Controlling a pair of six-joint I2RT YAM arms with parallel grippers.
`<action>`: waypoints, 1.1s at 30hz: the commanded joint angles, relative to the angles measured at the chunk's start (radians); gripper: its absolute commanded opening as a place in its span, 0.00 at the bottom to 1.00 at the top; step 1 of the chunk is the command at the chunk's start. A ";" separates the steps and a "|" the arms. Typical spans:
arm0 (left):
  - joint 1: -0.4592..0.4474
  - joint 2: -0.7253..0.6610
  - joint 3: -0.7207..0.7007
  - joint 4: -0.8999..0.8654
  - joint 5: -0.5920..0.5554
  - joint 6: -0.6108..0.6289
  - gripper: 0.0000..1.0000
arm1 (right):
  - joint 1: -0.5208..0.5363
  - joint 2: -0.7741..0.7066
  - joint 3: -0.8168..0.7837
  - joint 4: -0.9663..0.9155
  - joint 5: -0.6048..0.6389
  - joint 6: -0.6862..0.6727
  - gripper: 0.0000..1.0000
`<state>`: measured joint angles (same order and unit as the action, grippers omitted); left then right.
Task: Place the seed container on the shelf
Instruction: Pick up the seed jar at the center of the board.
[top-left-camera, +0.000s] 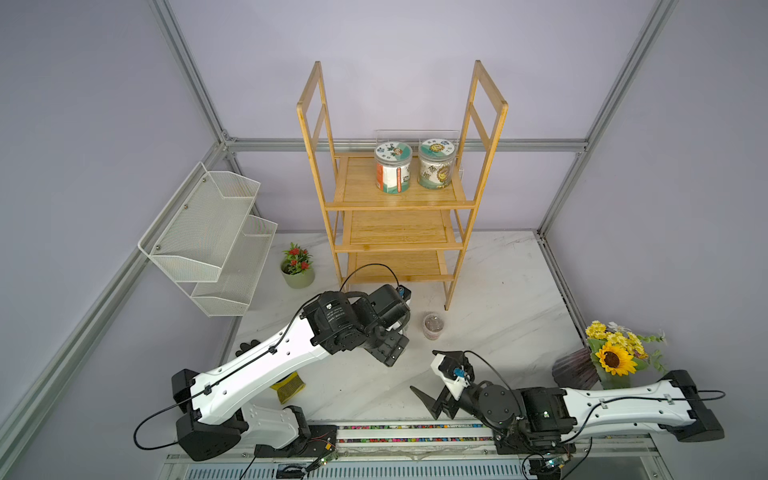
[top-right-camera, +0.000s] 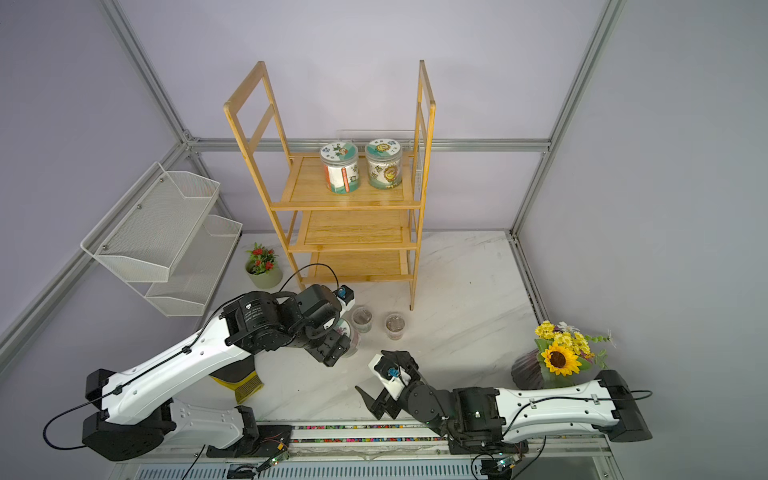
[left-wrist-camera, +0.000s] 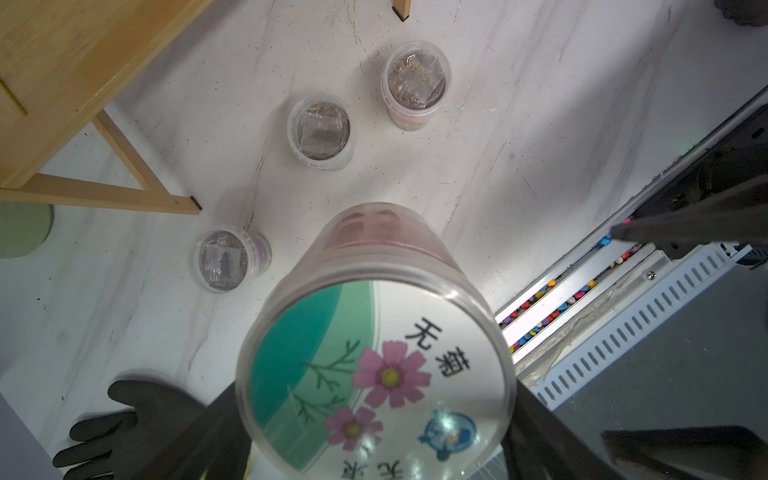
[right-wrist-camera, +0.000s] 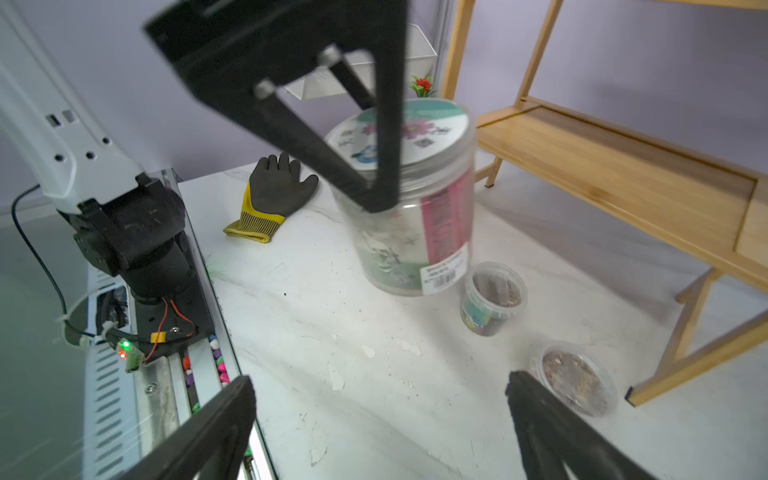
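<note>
Clear plastic seed container (right-wrist-camera: 415, 232): we count one, pinched in left pincer (top-right-camera: 345, 338) over worktop (right-wrist-camera: 374, 332); long axis near upright, slightly tilted, flowered lid up. Two similar jars (top-left-camera: 392, 170) on top tier of shelf (top-left-camera: 399, 199), three small tubs (left-wrist-camera: 319, 131) on worktop. Spread, empty: right pincer (right-wrist-camera: 380, 378). We cannot tell whether base touches worktop.

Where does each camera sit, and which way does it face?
Top views: high above the robot's base, looking down and forward over the table to the shelf; both arms show.
Left wrist: on the left arm, looking down along the left claw, shut on the seed container; its fingers show.
Right wrist: on the right arm, looking low across the table toward the shelf; the open right claw frames it.
Shared: both wrist views show the seed container and small tubs.
</note>
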<state>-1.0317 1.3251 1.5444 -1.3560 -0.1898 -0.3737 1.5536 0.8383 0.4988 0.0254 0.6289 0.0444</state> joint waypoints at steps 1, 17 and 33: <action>0.012 -0.007 0.029 0.015 0.018 0.001 0.59 | 0.011 0.037 -0.048 0.351 0.088 -0.165 0.97; 0.023 0.018 0.029 0.052 0.083 0.002 0.60 | -0.014 0.140 -0.140 0.742 0.081 -0.275 0.97; 0.025 0.037 0.054 0.058 0.120 0.013 0.61 | -0.122 0.234 -0.118 0.778 -0.013 -0.232 0.97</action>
<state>-1.0100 1.3705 1.5475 -1.3407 -0.0822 -0.3733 1.4437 1.0618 0.3660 0.7631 0.6563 -0.1993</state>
